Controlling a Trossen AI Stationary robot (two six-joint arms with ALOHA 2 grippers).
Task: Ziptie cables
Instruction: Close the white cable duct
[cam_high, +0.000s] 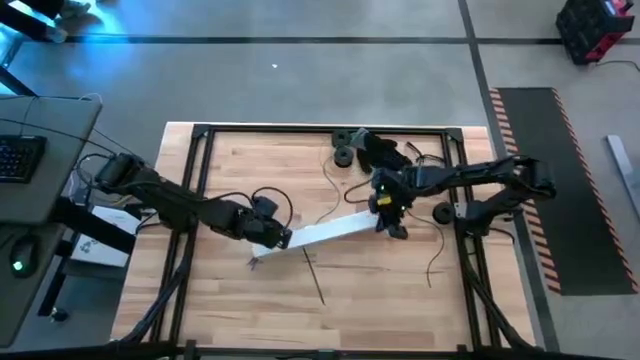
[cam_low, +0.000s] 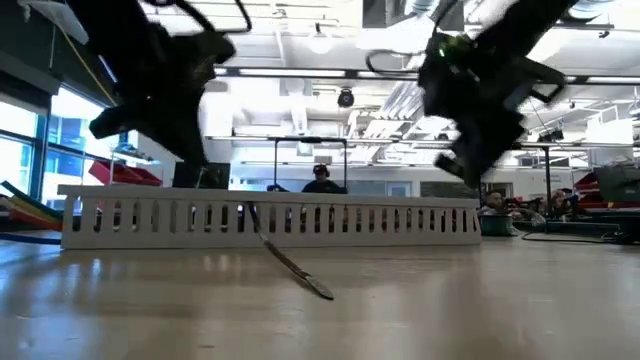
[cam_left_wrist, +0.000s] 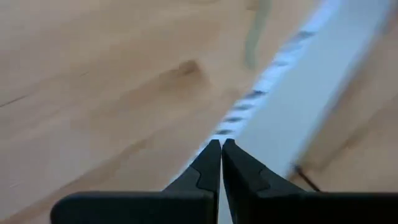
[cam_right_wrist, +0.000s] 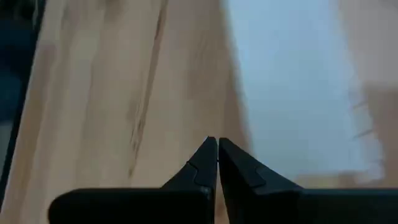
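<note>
A few thin dark cables lie loose on the wooden table: one curve at the far middle, one strand near the middle, another at the right. In the low view a thin strand slants down from the strip to the table. A long white perforated strip stands on edge across the middle. My left gripper is shut at the strip's left end, with its slotted edge just past the fingertips. My right gripper is shut at the strip's right end, its tips over bare wood. My left gripper has its shut fingertips right at the slotted edge of the white strip's left end. Whether they touch the strip, I cannot tell. Nothing shows between the fingers.
A black lumpy heap with round black parts lies at the far edge, and another round black part sits at the right. A black frame rims the table. Bare wood lies toward the near edge.
</note>
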